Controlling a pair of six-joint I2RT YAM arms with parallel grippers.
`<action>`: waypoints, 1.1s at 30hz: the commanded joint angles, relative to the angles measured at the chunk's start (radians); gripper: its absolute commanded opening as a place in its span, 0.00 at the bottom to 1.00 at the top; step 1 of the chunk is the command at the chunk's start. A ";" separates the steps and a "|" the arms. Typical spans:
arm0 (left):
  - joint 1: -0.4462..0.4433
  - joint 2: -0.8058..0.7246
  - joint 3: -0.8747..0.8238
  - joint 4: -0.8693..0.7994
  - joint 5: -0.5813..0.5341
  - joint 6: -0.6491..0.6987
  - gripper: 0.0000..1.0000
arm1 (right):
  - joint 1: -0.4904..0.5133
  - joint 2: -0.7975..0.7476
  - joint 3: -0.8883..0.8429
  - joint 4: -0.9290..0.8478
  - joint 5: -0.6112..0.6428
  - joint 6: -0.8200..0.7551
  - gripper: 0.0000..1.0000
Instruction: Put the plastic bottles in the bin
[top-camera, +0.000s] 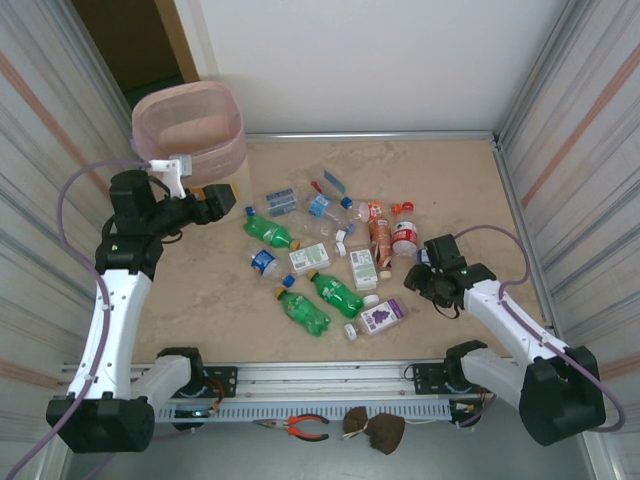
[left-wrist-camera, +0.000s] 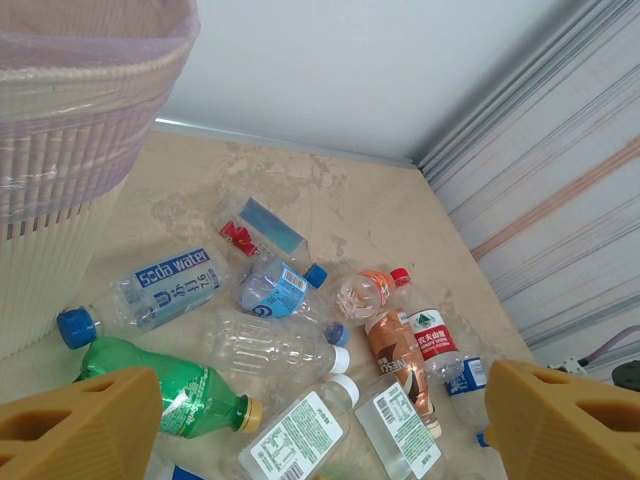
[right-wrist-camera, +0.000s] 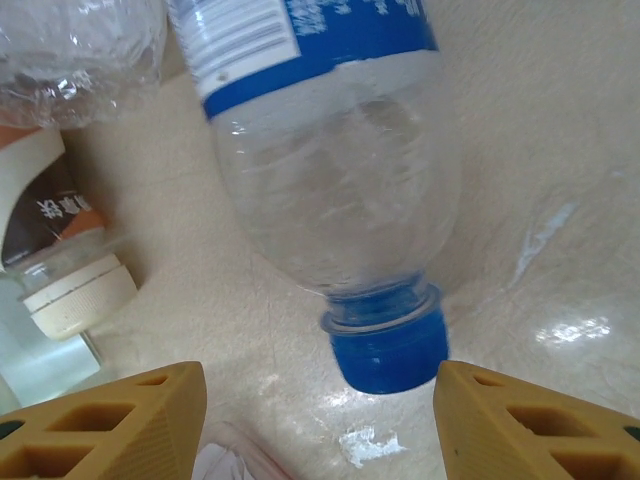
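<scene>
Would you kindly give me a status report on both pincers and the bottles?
Left pincer open, empty, beside bin. Right pincer open, lined up on blue-capped water bottle, not gripping. White-capped bottle lies close beside it.

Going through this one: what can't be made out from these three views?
Top external: the bin, its floor hidden by its own walls; whether bottles lie inside is unclear.
Right wrist: the blue-capped water bottle, its label cut off by the top edge.
Left wrist: the green-and-white-labelled bottle, its print too small to read.
</scene>
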 joint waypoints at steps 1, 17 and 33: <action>-0.009 0.005 -0.013 0.033 -0.003 -0.018 0.85 | -0.007 0.034 -0.028 0.074 0.000 -0.043 0.59; -0.011 0.010 -0.013 0.036 -0.005 -0.022 0.85 | -0.011 0.083 -0.031 0.123 0.053 -0.063 0.49; -0.012 0.023 -0.009 0.038 0.010 -0.040 0.85 | -0.032 0.095 -0.031 0.122 0.038 -0.060 0.31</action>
